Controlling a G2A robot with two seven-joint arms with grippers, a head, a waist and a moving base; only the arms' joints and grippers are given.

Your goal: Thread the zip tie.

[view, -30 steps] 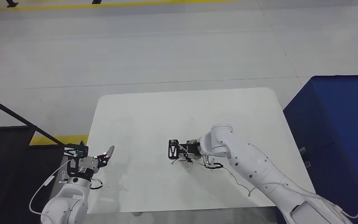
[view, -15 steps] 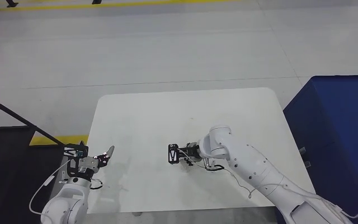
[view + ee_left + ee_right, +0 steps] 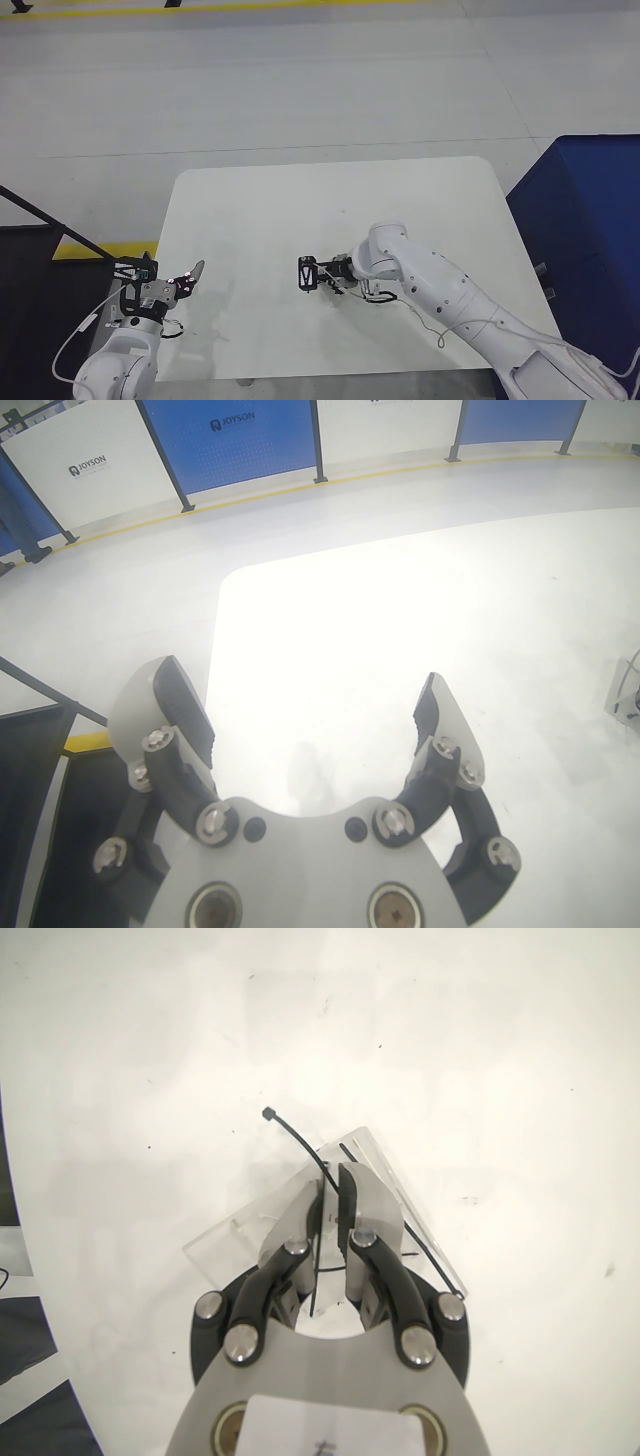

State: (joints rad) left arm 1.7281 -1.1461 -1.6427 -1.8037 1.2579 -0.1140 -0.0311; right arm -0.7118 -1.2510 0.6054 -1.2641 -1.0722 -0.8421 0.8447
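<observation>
1. My left hand (image 3: pixel 300 685) is hovering over the near left edge of the bench (image 3: pixel 260 210). Its fingers (image 3: pixel 177 700) are spread wide apart and are gripping nothing.
2. My right hand (image 3: pixel 330 1178) is hanging low over the middle of the bench, well apart from the left one and pointing toward it. Its fingers (image 3: pixel 350 1198) are pressing almost together and are closing around the strap of the black zip tie (image 3: pixel 287 1124). What looks like a thin upright clear fin (image 3: pixel 331 1208) is standing between them too.
3. The zip tie's strap is running back from between my fingers toward my palm and ending there in a free tip. In the other direction it is curving out past my fingertips. Its small square head is sticking out beyond the edge of the clear plate (image 3: pixel 235 1248), over bare bench.
4. The clear plate is lying flat on the bench directly under my right hand, with one corner pointing away from me.
5. A second black strap (image 3: pixel 400 1221) is lying along one edge of that plate, beside my fingers and not between them. I cannot tell whether it is joined to the strap I am closing my fingers around.
6. The white bench is showing a few small dark specks around the plate.
7. A blue cabinet (image 3: pixel 585 220) is standing just off the bench on my right.
8. Past the far edge, a pale floor (image 3: pixel 300 80) is stretching out to a yellow line (image 3: pixel 200 10), with blue and white panels (image 3: pixel 225 445) standing behind it.
</observation>
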